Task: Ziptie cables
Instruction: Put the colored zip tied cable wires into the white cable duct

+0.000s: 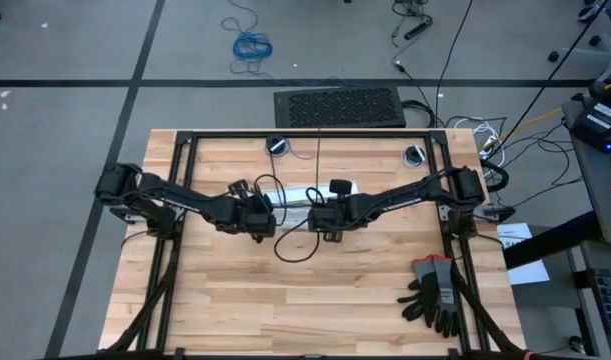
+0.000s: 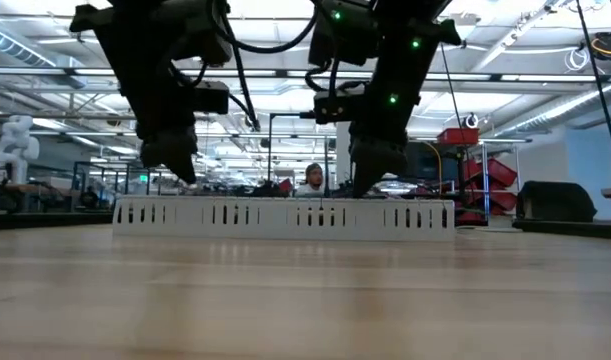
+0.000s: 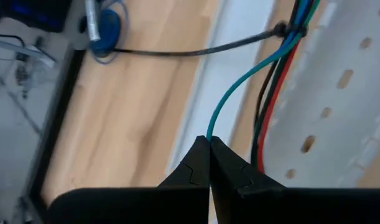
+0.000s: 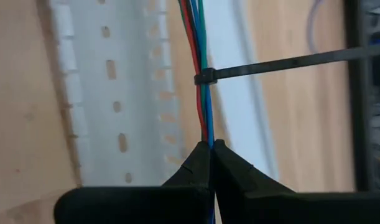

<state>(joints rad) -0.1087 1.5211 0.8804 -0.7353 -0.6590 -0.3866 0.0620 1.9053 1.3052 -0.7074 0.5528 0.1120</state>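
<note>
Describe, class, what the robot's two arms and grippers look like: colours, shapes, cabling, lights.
Both the left arm and right arm are dark, slim and jointed. Black cable loops beneath their wrists. Green lights glow in the low view. The left gripper and right gripper have black, wedge-shaped fingers tapering to points.

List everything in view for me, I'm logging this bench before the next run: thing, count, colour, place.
cables: one thin bundle, blue, green, red, dark; stretched between both tools beside the strip
zipties: two, black, each cinched round the bundle, tails sticking out sideways; second one
slotted strip: one, white, lying across the table's middle
gloves: black with grey and red, table's near right corner; count unclear
mat: one, black, on the floor behind the table
coiled cord: one, bright blue, on the floor
left tool: shut on the green wire end
right tool: shut on the bundle
</note>
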